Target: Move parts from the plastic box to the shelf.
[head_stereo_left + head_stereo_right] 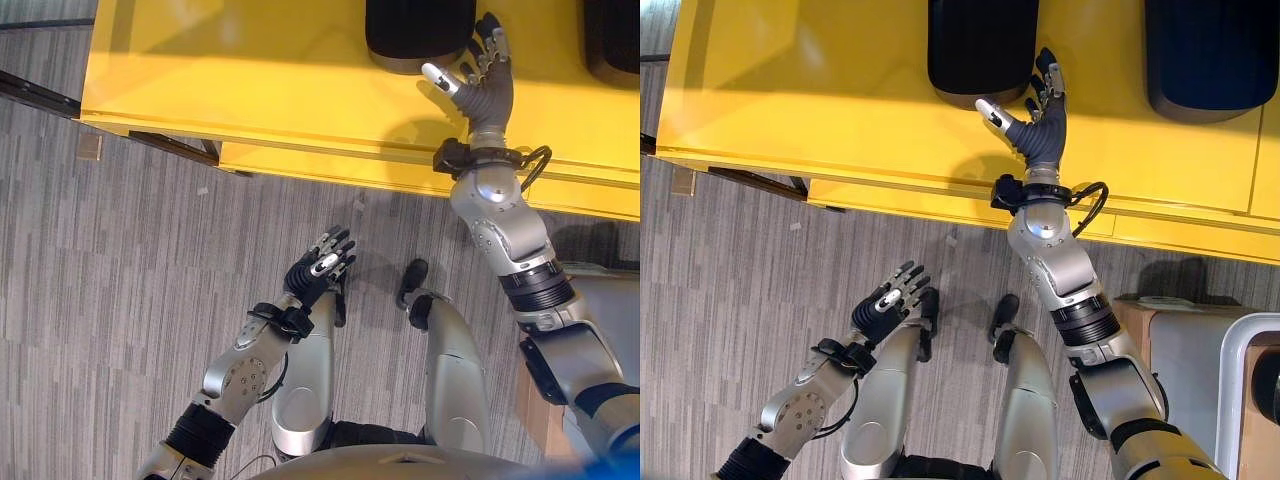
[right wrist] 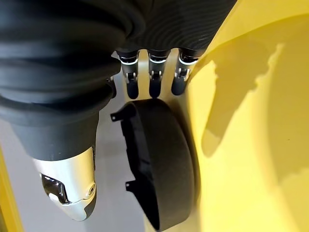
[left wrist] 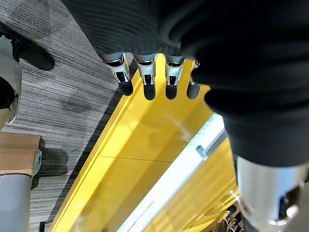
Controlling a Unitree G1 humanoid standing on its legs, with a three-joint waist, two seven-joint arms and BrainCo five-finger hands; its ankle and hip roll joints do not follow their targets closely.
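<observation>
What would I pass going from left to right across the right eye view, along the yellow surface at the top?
Bare yellow shelf → first black part → the robot's right hand, open, beside that part's near edge → second black part.

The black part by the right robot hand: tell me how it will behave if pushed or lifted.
The black part looks like a stiff moulded shell, so it should keep its shape. It lies flat on the smooth yellow shelf, so a push probably slides it rather than tips it. It looks hollow, likely light for its bulk. The open right robot hand may struggle to span it.
</observation>
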